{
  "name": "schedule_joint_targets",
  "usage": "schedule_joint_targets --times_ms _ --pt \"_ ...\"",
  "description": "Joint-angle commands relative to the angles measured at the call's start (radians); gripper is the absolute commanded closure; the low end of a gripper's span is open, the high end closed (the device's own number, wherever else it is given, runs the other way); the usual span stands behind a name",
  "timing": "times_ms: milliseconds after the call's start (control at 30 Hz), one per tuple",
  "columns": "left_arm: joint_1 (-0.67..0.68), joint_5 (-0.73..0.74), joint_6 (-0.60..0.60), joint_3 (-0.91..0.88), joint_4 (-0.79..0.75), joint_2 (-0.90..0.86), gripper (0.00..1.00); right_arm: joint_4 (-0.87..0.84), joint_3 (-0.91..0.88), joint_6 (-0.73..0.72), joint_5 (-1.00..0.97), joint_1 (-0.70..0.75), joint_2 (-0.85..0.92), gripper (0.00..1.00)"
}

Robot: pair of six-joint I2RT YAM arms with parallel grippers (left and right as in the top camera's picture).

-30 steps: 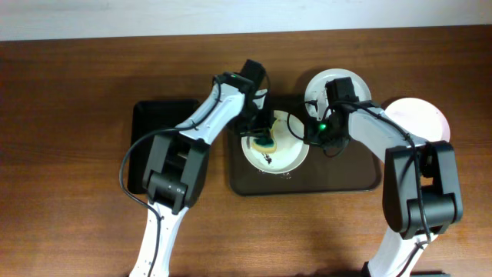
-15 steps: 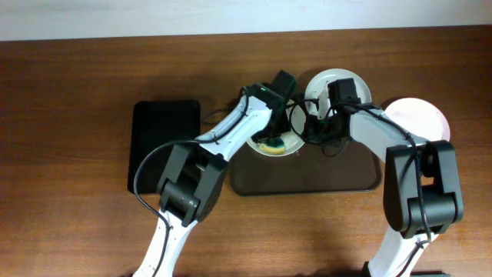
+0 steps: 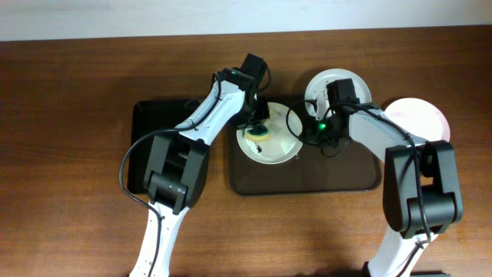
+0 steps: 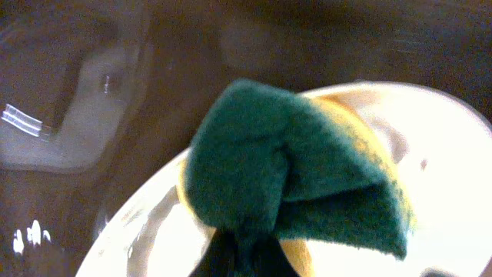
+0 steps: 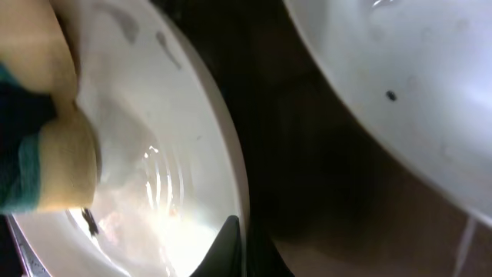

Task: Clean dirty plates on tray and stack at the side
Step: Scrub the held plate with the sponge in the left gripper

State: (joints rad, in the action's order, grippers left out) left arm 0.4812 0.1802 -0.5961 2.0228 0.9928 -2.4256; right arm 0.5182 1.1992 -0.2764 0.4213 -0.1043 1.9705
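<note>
A white plate (image 3: pixel 278 148) with dark specks lies on the left part of the dark brown tray (image 3: pixel 307 183). My left gripper (image 3: pixel 258 123) is shut on a green and yellow sponge (image 3: pixel 260 133) and presses it on the plate's far left part. In the left wrist view the sponge (image 4: pixel 300 169) covers part of the plate (image 4: pixel 450 154). My right gripper (image 3: pixel 302 135) is shut on this plate's right rim (image 5: pixel 231 185). A second plate (image 3: pixel 319 83) sits at the tray's far edge. A third plate (image 3: pixel 421 119) lies on the table to the right.
A smaller black tray (image 3: pixel 150 131) lies on the table left of the brown tray, under the left arm. The second plate (image 5: pixel 415 85) with a dark speck is close beside the held rim. The brown tray's right half is bare.
The left arm swung right across the plate and back to the left. The sponge now sits higher and further left on the plate. The right gripper has stayed on the rim.
</note>
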Motion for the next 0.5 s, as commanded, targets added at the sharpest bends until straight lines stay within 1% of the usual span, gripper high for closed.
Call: schedule_joint_targets --times_ms 0,33,67,133,167,200,233,267,300,333,367,433,467 --pt "0.01 0.08 0.249 -0.045 0.052 -0.077 1.0 0.019 -0.031 0.037 -0.039 0.0 0.034 0.96" --pt "0.01 0.207 0.37 -0.045 0.049 -0.077 1.0 0.019 -0.031 0.037 -0.039 0.0 0.034 0.96" --pt "0.009 0.262 0.454 -0.045 0.05 -0.077 1.0 0.019 -0.031 0.037 -0.039 0.0 0.034 0.96" --pt "0.009 0.269 0.602 -0.045 0.062 -0.077 1.0 0.019 -0.031 0.037 -0.04 0.0 0.034 0.96" --pt "0.01 0.269 0.6 -0.045 0.063 -0.078 1.0 0.019 -0.031 0.037 -0.04 0.0 0.034 0.96" --pt "0.013 0.244 0.549 -0.045 0.058 -0.079 1.0 0.019 -0.031 0.037 -0.04 0.0 0.034 0.96" --pt "0.016 0.126 0.391 -0.045 0.056 -0.079 1.0 0.018 -0.031 0.037 -0.04 0.0 0.034 0.96" --pt "0.022 -0.092 0.094 -0.045 0.069 -0.079 1.0 0.018 -0.031 0.037 -0.04 0.0 0.034 0.96" --pt "0.028 -0.237 -0.114 -0.045 0.079 -0.079 1.0 0.018 -0.031 0.037 -0.04 0.0 0.034 0.96" --pt "0.031 -0.307 -0.253 -0.045 0.077 -0.079 1.0 0.018 -0.031 0.037 -0.04 0.0 0.034 0.96" --pt "0.033 -0.299 -0.361 -0.045 0.079 -0.079 1.0 0.016 -0.031 0.037 -0.04 0.0 0.034 0.96" --pt "0.034 -0.278 -0.362 -0.045 0.129 -0.078 1.0 0.016 -0.031 0.037 -0.04 0.0 0.034 0.96" --pt "0.039 -0.278 -0.394 -0.045 0.165 -0.07 1.0 0.016 -0.031 0.037 -0.04 0.0 0.034 0.96"
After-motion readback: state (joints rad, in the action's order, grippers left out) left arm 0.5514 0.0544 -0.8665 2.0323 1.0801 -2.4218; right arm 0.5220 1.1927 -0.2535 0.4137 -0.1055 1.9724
